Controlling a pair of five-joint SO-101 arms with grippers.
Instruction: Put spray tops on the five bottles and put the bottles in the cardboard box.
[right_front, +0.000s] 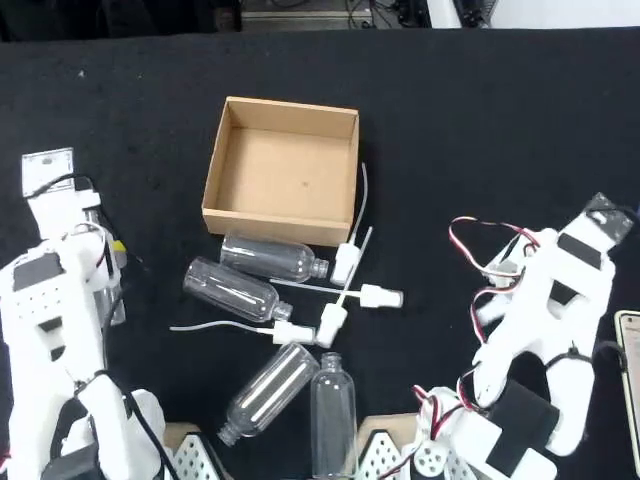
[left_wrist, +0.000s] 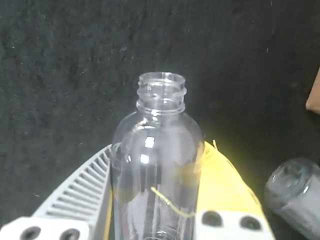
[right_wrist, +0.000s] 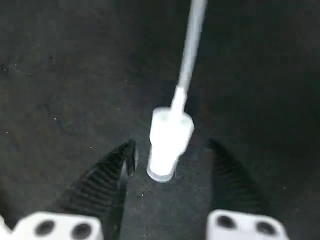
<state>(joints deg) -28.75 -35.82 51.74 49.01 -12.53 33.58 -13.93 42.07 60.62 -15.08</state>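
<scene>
Black bench (right_front: 480, 130); left tool (left_wrist: 157, 165) clamped on uncapped bottle (left_wrist: 161, 100) near cardboard box (right_front: 215, 180); right tool (right_wrist: 170, 147), jaws apart, straddles spray top (right_wrist: 169, 135). It should close squarely on cap body, not tube.

The whole table is covered in a black cloth (right_front: 480, 130), a bit speckled up close. Some dark cables (right_front: 365, 12) bunch up past the far edge. A flat phone-like thing (right_front: 630, 350) pokes in on the right side.

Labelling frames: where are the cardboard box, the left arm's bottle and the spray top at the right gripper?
cardboard box (right_front: 270, 226), high view, front wall.
bottle (left_wrist: 155, 165), left wrist view, body.
spray top (right_wrist: 169, 140), right wrist view, white cap.
</scene>
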